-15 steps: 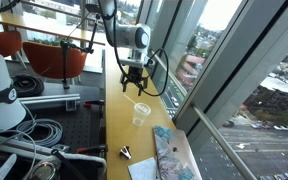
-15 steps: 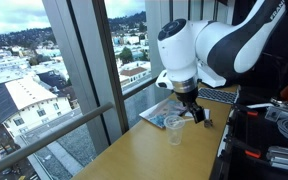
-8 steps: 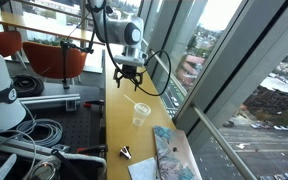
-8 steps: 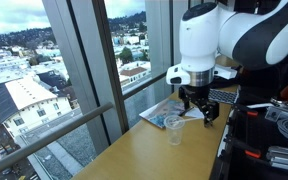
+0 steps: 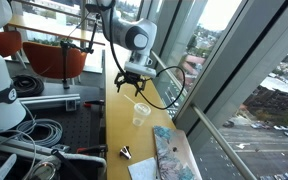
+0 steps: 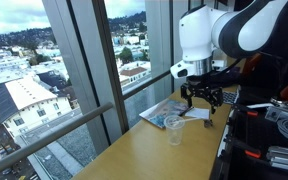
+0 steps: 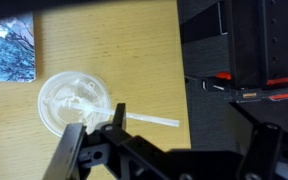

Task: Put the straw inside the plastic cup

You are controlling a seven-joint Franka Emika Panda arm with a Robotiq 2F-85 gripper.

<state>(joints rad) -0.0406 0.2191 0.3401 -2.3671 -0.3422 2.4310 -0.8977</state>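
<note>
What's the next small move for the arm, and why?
Probably lift straight up and away. The gripper hangs open and empty above the cup, and the straw seems to lean out of it over the rim, so lowering could knock it.

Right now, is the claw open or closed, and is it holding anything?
Claw: open, holding nothing. The straw is out of its grip, with one end over the cup.
</note>
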